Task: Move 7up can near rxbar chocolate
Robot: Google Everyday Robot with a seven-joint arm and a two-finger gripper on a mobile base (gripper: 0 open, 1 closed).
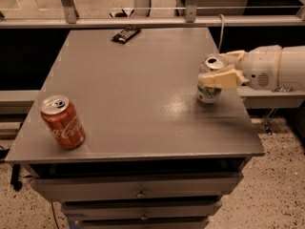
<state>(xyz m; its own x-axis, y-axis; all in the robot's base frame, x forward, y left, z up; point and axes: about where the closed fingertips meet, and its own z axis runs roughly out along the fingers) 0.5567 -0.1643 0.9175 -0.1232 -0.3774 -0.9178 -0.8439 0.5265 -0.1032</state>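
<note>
The 7up can (208,93) stands upright near the right edge of the grey table (138,89), its silver top showing. My gripper (220,70) reaches in from the right with its cream fingers (220,78) closed around the can's upper body. The rxbar chocolate (126,34), a dark flat bar with white lettering, lies at the far edge of the table, left of centre and well away from the can.
A red cola can (62,122) stands near the table's front left corner. A metal rail (152,20) runs behind the table. Drawers (138,192) sit below the tabletop. A white cable (222,30) hangs at the far right corner.
</note>
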